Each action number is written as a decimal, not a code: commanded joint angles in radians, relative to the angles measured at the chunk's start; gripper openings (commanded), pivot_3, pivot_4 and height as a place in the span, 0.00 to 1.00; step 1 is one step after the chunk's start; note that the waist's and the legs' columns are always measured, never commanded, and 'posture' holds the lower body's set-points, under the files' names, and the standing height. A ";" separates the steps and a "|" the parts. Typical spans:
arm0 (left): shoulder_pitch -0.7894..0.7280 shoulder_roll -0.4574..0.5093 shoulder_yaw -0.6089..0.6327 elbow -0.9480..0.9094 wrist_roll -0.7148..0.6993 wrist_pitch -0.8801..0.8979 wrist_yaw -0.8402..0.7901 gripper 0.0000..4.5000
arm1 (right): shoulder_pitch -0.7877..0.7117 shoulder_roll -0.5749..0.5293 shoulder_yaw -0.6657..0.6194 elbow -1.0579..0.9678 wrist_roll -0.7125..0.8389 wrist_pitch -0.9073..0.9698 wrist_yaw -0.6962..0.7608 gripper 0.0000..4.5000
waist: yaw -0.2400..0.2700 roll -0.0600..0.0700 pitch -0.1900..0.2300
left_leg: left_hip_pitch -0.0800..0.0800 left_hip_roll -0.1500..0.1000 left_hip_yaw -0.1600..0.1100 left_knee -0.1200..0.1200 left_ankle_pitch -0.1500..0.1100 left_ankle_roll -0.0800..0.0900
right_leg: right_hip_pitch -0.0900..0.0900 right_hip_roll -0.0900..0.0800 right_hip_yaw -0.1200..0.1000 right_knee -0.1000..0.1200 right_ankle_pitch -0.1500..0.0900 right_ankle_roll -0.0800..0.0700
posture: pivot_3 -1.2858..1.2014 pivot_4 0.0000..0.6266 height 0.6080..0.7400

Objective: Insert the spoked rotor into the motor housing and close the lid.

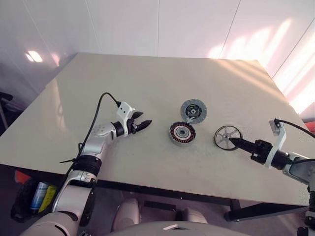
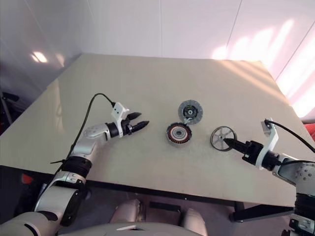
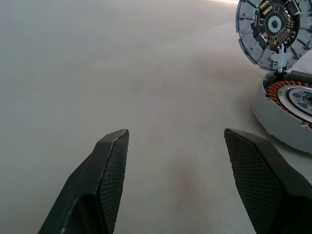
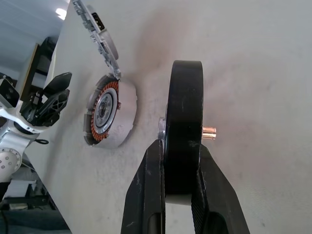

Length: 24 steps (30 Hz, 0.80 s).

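A broad beige table (image 1: 147, 88) fills the middle of the frame, its plain matte top narrowing toward the upper edge, with a dark front edge along the lower part. Behind it, white wall panels (image 1: 123, 24) span the top of the frame, with patches of light at the upper left and upper right. At the lower left, below the table's edge, a dark holder (image 1: 22, 201) contains a blue can (image 1: 38, 195) beside something yellow (image 1: 47, 197).
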 commanded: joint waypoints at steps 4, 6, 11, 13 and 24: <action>-0.028 0.007 0.008 -0.048 -0.003 0.007 0.000 0.74 | -0.060 0.048 -0.068 -0.016 0.120 0.048 -0.021 0.08 | -0.002 0.000 0.000 | 0.001 0.000 0.000 0.000 0.001 -0.001 | -0.001 0.000 0.000 0.001 -0.001 0.001 | 0.52 0.00 1.00; -0.030 0.009 0.008 -0.055 -0.003 0.014 0.000 0.74 | -0.074 0.060 -0.086 -0.032 0.164 0.075 -0.022 0.08 | -0.001 0.001 0.000 | 0.000 0.000 0.000 -0.001 0.001 -0.002 | -0.002 0.000 0.000 0.001 0.000 0.000 | 0.52 0.00 1.00; -0.034 0.011 0.008 -0.068 -0.002 0.027 0.002 0.74 | -0.122 0.105 -0.118 -0.092 0.306 0.133 -0.062 0.08 | 0.002 0.001 0.000 | -0.002 0.000 0.000 -0.002 0.001 -0.002 | -0.003 0.000 -0.001 0.001 0.003 -0.005 | 0.52 0.00 1.00; -0.034 0.012 0.008 -0.070 -0.001 0.029 0.002 0.74 | -0.132 0.123 -0.120 -0.110 0.361 0.150 -0.079 0.08 | 0.002 0.001 0.000 | -0.003 0.000 0.000 -0.002 0.002 -0.003 | -0.004 0.000 -0.001 0.001 0.003 -0.005 | 0.52 0.00 1.00; -0.016 0.011 0.008 -0.091 0.004 0.031 0.020 0.74 | -0.236 0.226 -0.050 -0.031 0.523 0.191 -0.387 0.08 | -0.004 0.001 0.000 | -0.005 0.000 0.000 -0.003 0.004 -0.006 | -0.007 -0.001 -0.002 0.001 0.002 -0.006 | 0.52 0.00 1.00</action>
